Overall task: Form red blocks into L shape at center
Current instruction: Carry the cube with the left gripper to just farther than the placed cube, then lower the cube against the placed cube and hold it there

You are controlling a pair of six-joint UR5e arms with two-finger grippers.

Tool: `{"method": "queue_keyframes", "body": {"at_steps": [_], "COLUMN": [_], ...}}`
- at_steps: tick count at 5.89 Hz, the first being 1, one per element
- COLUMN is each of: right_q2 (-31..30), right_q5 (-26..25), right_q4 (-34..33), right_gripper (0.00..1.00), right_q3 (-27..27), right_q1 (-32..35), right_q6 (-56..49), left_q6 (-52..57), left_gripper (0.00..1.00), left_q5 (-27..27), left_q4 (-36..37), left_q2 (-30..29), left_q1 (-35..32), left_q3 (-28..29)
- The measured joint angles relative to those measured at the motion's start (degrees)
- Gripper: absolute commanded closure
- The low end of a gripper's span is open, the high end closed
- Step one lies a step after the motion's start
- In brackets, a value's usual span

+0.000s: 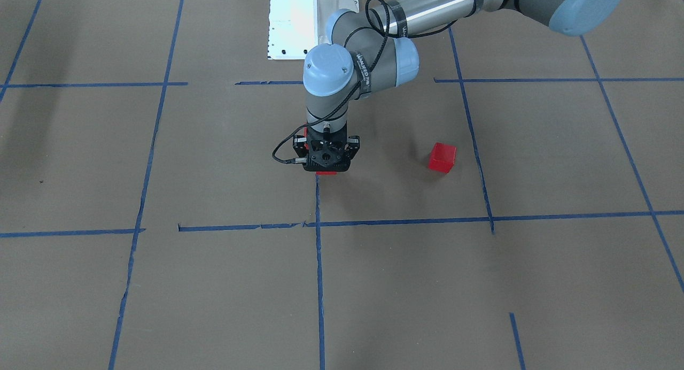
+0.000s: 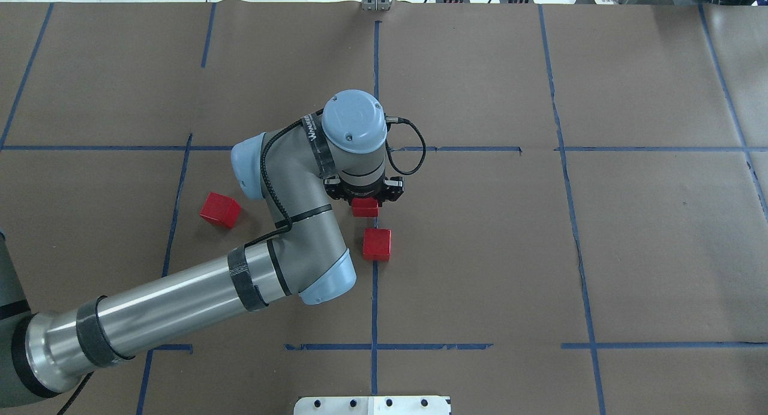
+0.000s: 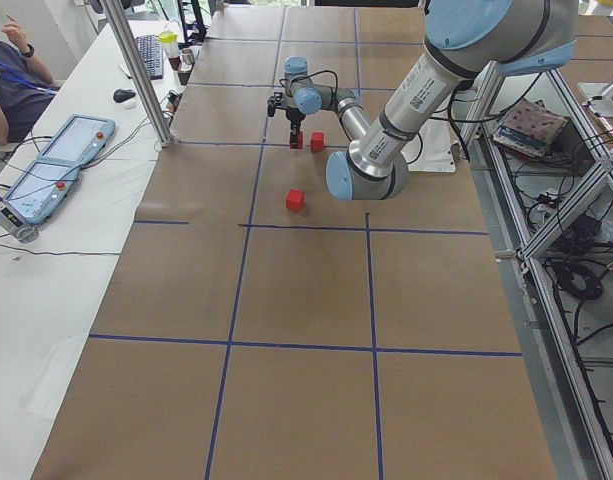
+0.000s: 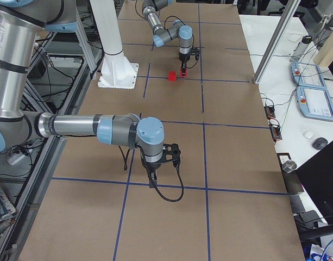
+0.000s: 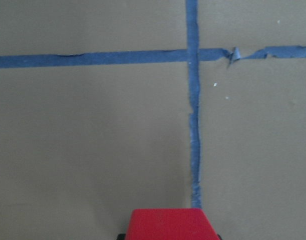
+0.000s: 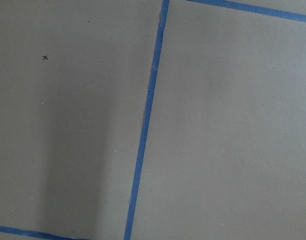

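My left gripper points straight down over the center patch and is shut on a red block, low over the paper, at the thin blue tape line. That block fills the bottom of the left wrist view, with dark fingertips at its sides. A second red block lies on the line just nearer the robot. A third red block lies apart on the robot's left. My right gripper hovers over bare paper far to the right; I cannot tell whether it is open or shut.
The white robot base stands at the table's near edge. Blue tape lines mark a grid on the brown paper. A side table with teach pendants and a metal post lie beyond the far edge.
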Motion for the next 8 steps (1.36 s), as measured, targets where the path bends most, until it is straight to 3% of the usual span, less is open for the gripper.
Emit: {"method": "queue_keyframes", "body": {"at_steps": [8], "right_q2": [0.00], "right_q5": [0.00], "right_q4": [0.02], "right_gripper": [0.00], "right_q3": [0.00], "right_q1": [0.00], "right_q6": [0.00], "left_q6": [-2.00], "left_gripper": [0.83], "left_q5": [0.38], "left_q4": [0.06], "left_q2": [-0.60], "left_q1": [2.60], "left_q3": [1.10]}}
